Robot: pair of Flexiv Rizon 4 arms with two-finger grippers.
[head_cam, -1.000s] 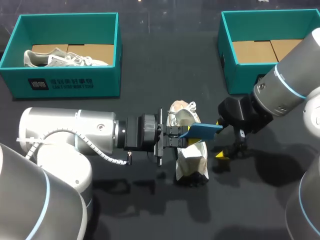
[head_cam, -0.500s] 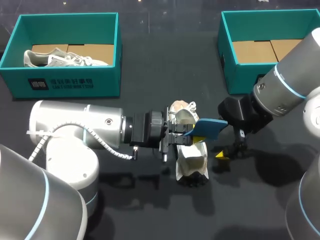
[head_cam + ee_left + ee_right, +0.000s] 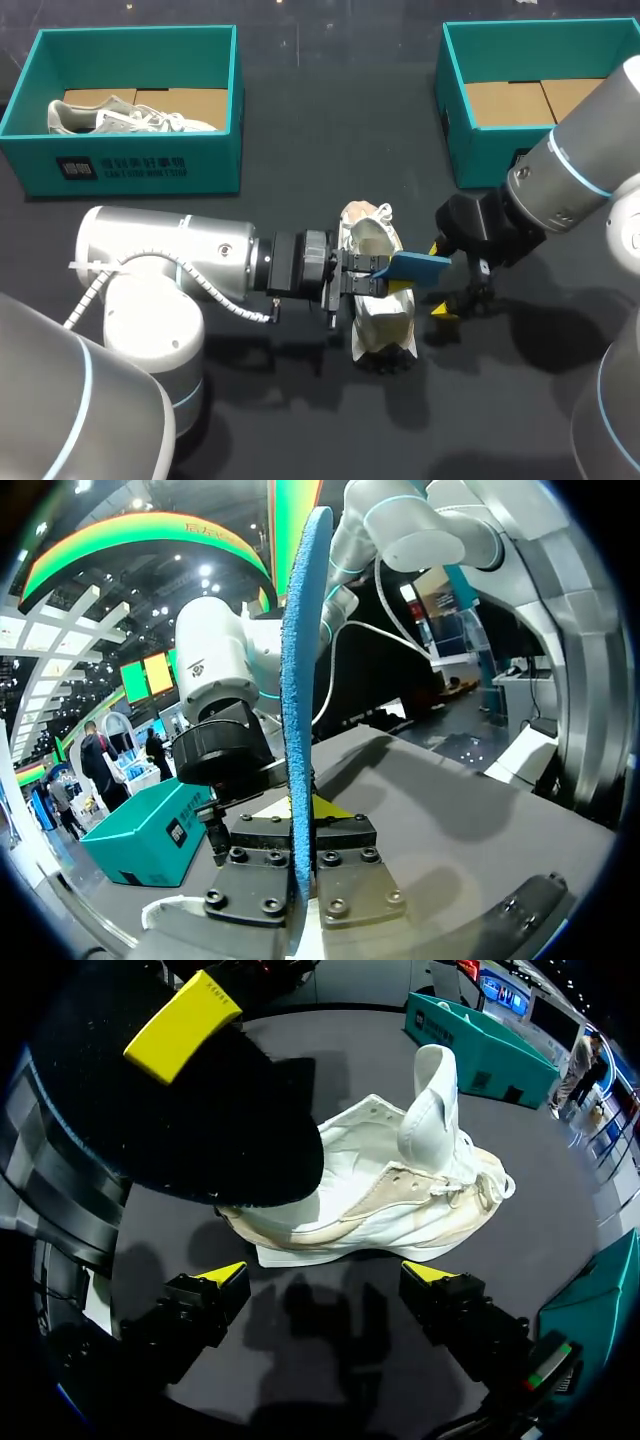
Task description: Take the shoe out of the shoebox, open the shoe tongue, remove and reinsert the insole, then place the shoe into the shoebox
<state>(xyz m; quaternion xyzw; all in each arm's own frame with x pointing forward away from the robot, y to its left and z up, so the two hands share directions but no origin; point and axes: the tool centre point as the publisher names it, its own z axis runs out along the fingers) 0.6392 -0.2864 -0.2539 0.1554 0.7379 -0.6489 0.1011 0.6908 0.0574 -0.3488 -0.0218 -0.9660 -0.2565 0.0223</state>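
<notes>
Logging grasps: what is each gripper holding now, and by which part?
Left gripper pinches the blue insole by one end; right gripper is open, holding nothing.

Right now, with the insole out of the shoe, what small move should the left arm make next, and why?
Probably tip the blue insole down toward the opening of the white shoe to start reinserting it. The left hand is shut on it and holds it just above the shoe, while the right hand sits open beside the shoe, holding nothing.

insole [image 3: 415, 266] over shoe [image 3: 385, 320], right tool [image 3: 328, 1275] beside
</notes>
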